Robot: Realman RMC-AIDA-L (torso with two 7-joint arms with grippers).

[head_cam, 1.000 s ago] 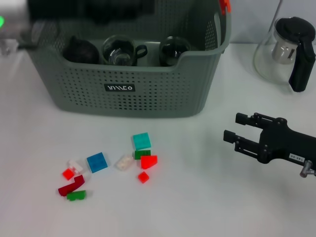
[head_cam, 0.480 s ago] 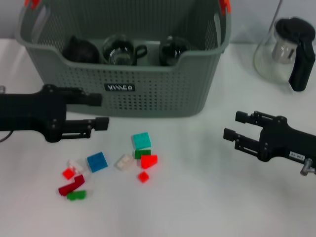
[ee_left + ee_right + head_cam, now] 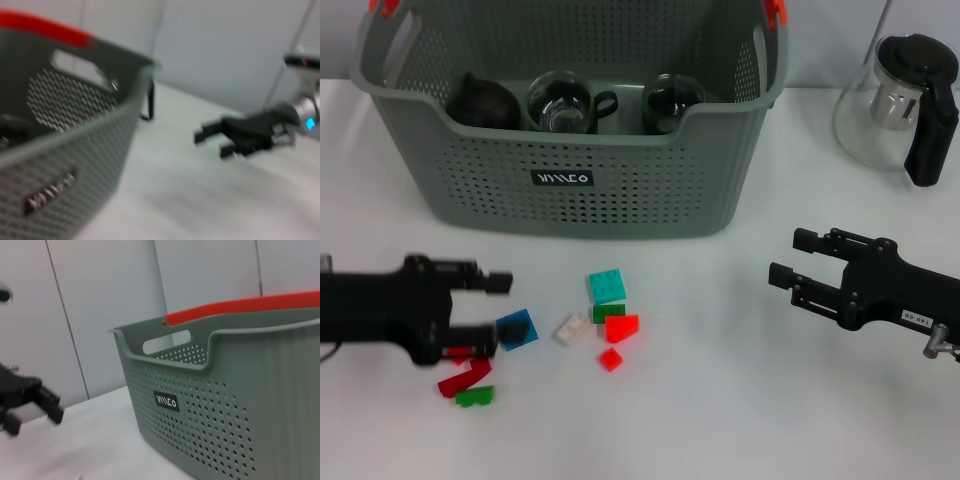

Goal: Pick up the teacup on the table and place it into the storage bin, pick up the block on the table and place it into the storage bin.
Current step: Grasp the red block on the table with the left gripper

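A plain white surface (image 3: 740, 400) fills the head view, evenly lit, with only soft shadows. Behind its far edge stands a pale grey wall (image 3: 105, 300), split into tall panels by thin dark vertical seams.

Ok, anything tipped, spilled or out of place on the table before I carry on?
Nothing looks spilled or damaged. The teacups are already inside the storage bin. The blocks lie scattered loosely in front of it, with the left gripper open over the blue block. The right gripper hovers open off to the right.
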